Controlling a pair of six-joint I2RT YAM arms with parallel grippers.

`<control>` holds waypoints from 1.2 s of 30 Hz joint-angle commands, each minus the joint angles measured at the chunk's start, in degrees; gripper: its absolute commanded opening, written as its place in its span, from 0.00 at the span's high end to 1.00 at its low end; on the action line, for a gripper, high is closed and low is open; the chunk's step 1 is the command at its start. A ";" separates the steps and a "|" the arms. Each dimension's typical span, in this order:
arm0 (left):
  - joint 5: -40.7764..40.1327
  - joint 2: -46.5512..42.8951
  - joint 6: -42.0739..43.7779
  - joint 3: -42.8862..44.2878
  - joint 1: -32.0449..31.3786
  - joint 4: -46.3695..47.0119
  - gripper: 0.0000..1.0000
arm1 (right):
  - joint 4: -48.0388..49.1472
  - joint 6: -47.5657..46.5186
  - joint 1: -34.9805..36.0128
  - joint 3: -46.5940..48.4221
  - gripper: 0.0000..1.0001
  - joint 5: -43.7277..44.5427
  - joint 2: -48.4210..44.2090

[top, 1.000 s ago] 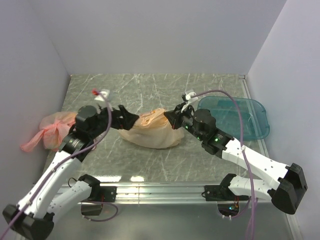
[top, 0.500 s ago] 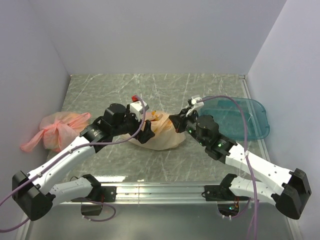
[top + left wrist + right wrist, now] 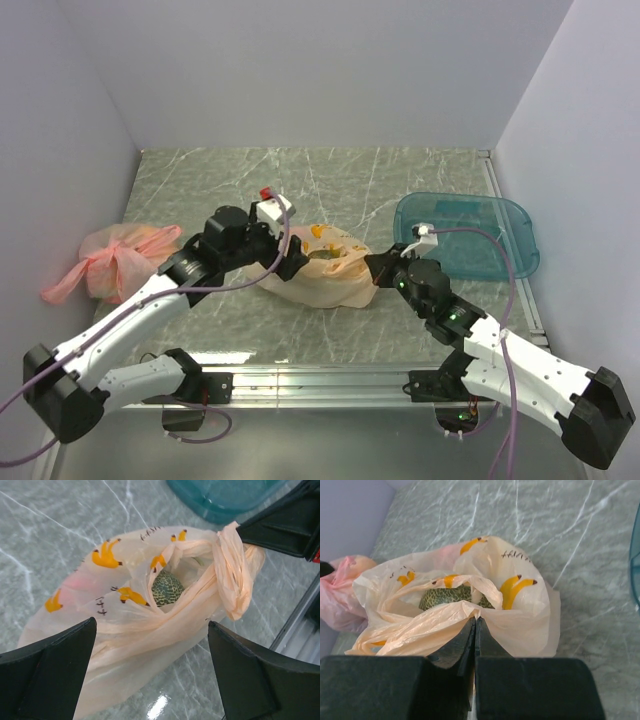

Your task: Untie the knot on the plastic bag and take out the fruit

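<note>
Grey marbled table (image 3: pixel 200 190), white walls. At centre of top view, plastic bag (image 3: pixel 325 268), mouth gaping onto netted melon (image 3: pixel 167 589); remaining fruit hidden under film. Low in right wrist view, right gripper (image 3: pixel 475 621) clenched on bag rim. Spread wide and grasping nothing, left gripper (image 3: pixel 151 630) just short of bag. At right of left wrist view, twisted handles (image 3: pixel 232 575), far end hidden behind black finger.

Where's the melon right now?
In the left wrist view, the melon sits in the open mouth of the plastic bag, mid-table between the left gripper and right gripper.

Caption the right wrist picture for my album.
Right gripper pinches thin beige plastic bag; netted grey-green round melon visible inside.
</note>
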 commanded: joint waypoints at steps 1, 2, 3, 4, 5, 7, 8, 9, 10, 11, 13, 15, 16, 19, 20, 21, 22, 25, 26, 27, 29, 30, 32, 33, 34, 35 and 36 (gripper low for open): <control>6.16 3.58 3.26 3.89 -0.39 -0.18 0.01 | 3.83 3.50 0.00 -0.54 1.00 -1.05 -0.96; 7.74 4.55 6.31 5.02 -0.65 -1.57 0.01 | 3.92 3.33 0.00 -0.54 1.00 -1.05 -1.22; 8.28 5.61 7.04 5.55 -0.83 -2.54 0.02 | 3.92 3.24 -0.09 -0.46 1.00 -0.87 -1.40; 9.16 7.45 7.83 6.17 -0.92 -3.68 0.02 | 3.92 2.89 -0.09 -0.19 1.00 -0.79 -1.40; 10.56 8.25 8.53 6.87 -1.09 -4.48 0.02 | 3.92 2.80 -0.09 -0.10 1.00 -0.78 -1.40; 12.15 9.92 10.20 7.23 -1.27 -6.24 0.03 | 4.01 2.71 0.00 -0.10 1.00 -0.87 -1.48; 12.67 10.27 10.64 7.32 -1.79 -6.59 0.03 | 4.10 2.62 -0.09 -0.10 1.00 -0.96 -1.40; 13.55 10.62 10.73 7.23 -2.06 -6.68 0.03 | 4.18 2.62 -0.01 -0.19 1.00 -1.05 -1.22; 13.47 11.32 10.74 7.32 -2.32 -6.51 0.05 | 4.27 2.62 0.00 -0.19 1.00 -1.31 -1.22; 13.21 11.68 10.65 7.06 -3.02 -6.07 0.06 | 4.36 2.62 0.00 -0.19 1.00 -1.57 -1.05; 12.25 13.52 10.56 7.23 -3.55 -5.72 0.10 | 4.71 2.62 -0.09 -0.28 1.00 -2.10 -0.61; 8.84 14.84 9.69 7.84 -3.91 -5.19 0.16 | 4.89 2.71 -0.01 -0.19 1.00 -2.28 -0.43; 8.12 15.98 9.51 8.02 -3.91 -4.76 0.25 | 4.97 2.71 -0.09 -0.19 1.00 -2.54 -0.43; 4.61 16.87 7.23 8.55 -3.91 -3.26 0.64 | 4.80 2.88 -0.09 -0.54 1.00 -2.54 -0.52; 3.20 16.69 5.57 8.46 -3.91 -2.30 0.79 | 4.45 2.97 -0.01 -0.72 1.00 -2.19 -0.69; 1.62 16.43 4.59 8.20 -3.99 -1.86 0.91 | 4.01 2.97 0.00 -1.07 1.00 -1.84 -1.13; -1.35 15.47 4.23 7.85 -3.91 -1.59 0.99 | 3.05 3.23 0.00 -1.33 1.00 -1.49 -1.57; -7.33 11.79 -2.34 4.60 -3.99 0.34 0.99 | 0.59 4.02 -0.09 -3.26 1.00 0.26 -4.38; -12.49 10.47 -6.19 2.24 -3.91 0.78 0.99 | -0.20 4.46 -0.01 -3.88 1.00 0.62 -6.39; -16.46 9.06 -8.66 0.83 -3.91 1.48 0.99 | -1.17 4.99 -0.09 -5.10 1.00 2.19 -7.45; -28.11 3.70 -17.24 -4.07 -3.65 2.28 0.99 | -5.47 7.45 -0.01 -6.16 1.00 4.83 -9.56; -31.58 1.60 -20.69 -5.76 -3.21 2.02 0.99 | -6.79 8.24 -0.18 -7.21 1.00 6.41 -11.48; -36.51 -4.73 -30.68 -11.03 -1.11 1.49 0.99 | -9.78 9.47 -0.18 -8.10 1.00 6.77 -12.99; -39.41 -8.93 -34.14 -12.88 -0.31 0.79 1.00 | -10.49 9.56 -0.18 -8.80 1.00 6.60 -13.78; -40.05 -11.06 -37.40 -14.81 0.39 0.70 0.99 | -12.58 9.74 -0.18 -8.89 1.00 6.25 -13.88; -39.97 -13.17 -42.04 -18.75 1.44 0.96 0.99 | -13.47 9.65 -0.18 -8.98 1.00 5.73 -13.88; -40.05 -15.19 -43.91 -20.53 1.54 1.14 1.00 | -14.09 9.65 -0.01 -9.24 1.00 4.94 -13.79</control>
